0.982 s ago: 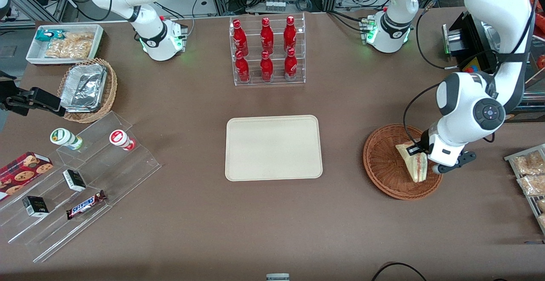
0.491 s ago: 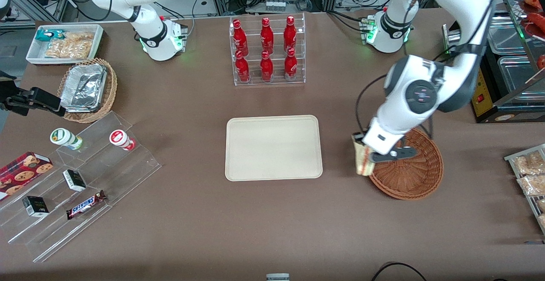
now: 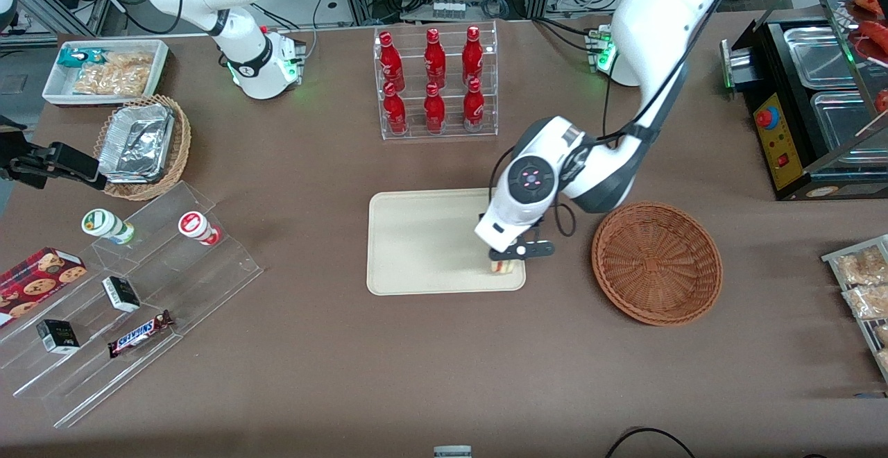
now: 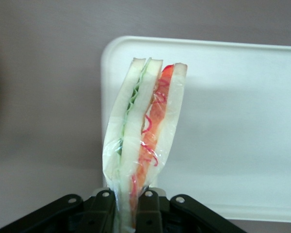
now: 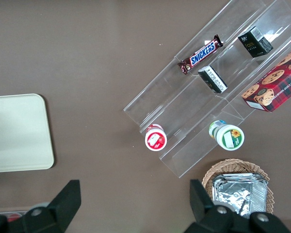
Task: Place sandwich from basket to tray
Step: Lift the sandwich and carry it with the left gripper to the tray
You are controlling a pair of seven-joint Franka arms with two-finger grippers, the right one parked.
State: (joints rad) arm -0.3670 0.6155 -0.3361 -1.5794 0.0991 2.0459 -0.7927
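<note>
My left gripper [image 3: 507,258] hangs over the cream-beige tray [image 3: 423,239], above the tray corner that is nearest the basket and the front camera. It is shut on the sandwich [image 3: 506,268], a plastic-wrapped white-bread wedge with red and green filling. The left wrist view shows the sandwich [image 4: 145,131] clamped between both black fingers [image 4: 103,211], its cut edge pointing away over the tray [image 4: 233,121]. The gripper [image 4: 127,209] holds it by its narrow end. The round reddish-brown wicker basket [image 3: 656,261] sits beside the tray with nothing in it.
A clear rack of red bottles [image 3: 436,83] stands farther from the camera than the tray. Toward the parked arm's end lie a stepped acrylic shelf with snacks [image 3: 132,284], a tan basket of foil trays [image 3: 142,146] and a white snack bin [image 3: 104,73]. Bagged snacks [image 3: 864,291] lie at the working arm's end.
The gripper lifted the sandwich out of the basket and carried it sideways to above the tray's corner. The basket now holds nothing.
</note>
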